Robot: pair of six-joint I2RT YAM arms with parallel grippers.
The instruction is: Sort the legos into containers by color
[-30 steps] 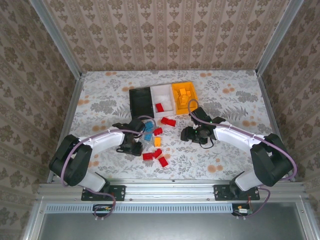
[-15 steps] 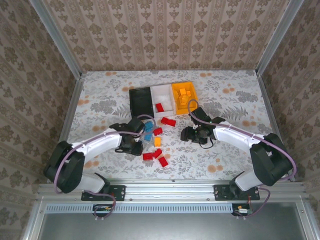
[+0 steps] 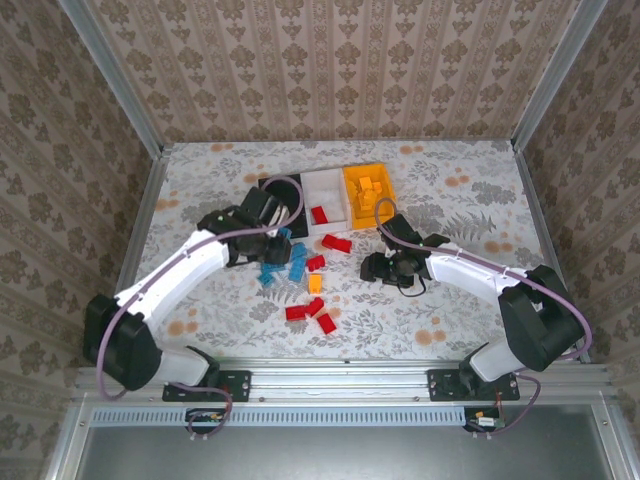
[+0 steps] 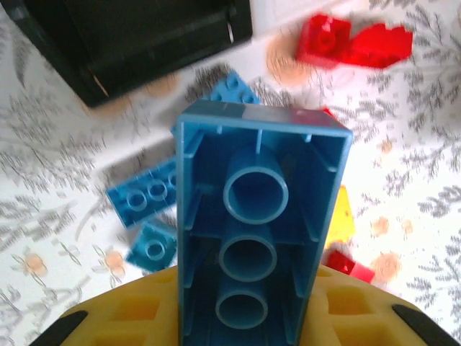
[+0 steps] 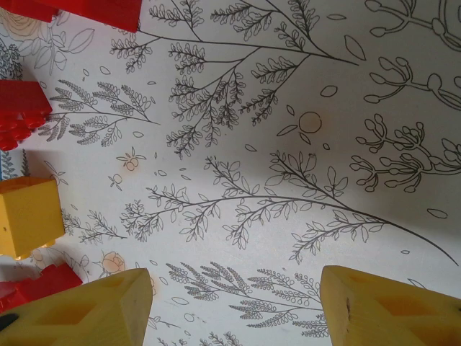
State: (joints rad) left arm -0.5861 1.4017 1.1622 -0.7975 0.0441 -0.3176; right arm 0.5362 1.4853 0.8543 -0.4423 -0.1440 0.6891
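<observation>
The left end effector [image 3: 268, 232] is clamped on a blue lego brick [image 4: 259, 216], whose hollow underside faces the wrist camera. It is held above the worktop [image 4: 57, 151], near the black bin [image 4: 144, 36]. Loose blue bricks [image 4: 144, 194] lie below it. The right end effector [image 5: 234, 310] hangs over bare worktop with its fingers apart, holding nothing, and a yellow brick [image 5: 25, 216] lies some way off to the left.

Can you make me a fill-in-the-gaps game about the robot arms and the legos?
1. The left gripper is shut on a lego brick coloured ____.
2. The brick in the white bin is ____.
3. The right gripper holds nothing, and it is ____.
Missing words: blue; red; open.
</observation>
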